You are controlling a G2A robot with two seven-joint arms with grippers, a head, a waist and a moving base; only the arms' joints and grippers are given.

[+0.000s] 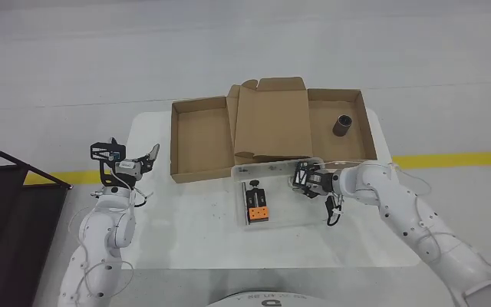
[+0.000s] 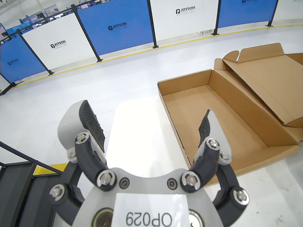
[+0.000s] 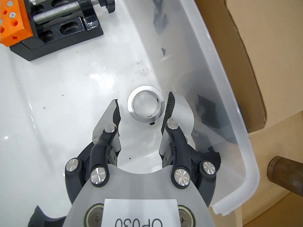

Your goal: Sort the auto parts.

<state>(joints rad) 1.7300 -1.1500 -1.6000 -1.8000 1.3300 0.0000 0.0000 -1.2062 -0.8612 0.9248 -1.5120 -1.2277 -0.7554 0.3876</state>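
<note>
Setting: factory hall or industrial workshop. Evidence: a wide, pale sealed floor [image 2: 118, 76] marked with a yellow lane line [image 1: 441, 160]. Blue and white perforated partition panels [image 2: 113, 29] stand on black posts [image 2: 151, 17]. A white work table [image 1: 192, 230] carries open cardboard boxes [image 2: 213, 124].

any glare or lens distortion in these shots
Right wrist view: glare inside the clear bin near the metal ring, dark reflections on its wall. Left wrist view: wide lens bows the fence panels. Top view: even light, slight shade inside the cardboard box.

Right hand [image 1: 301, 180] reaches inside clear bin [image 1: 285, 213], near vise [image 1: 256, 203].
</note>
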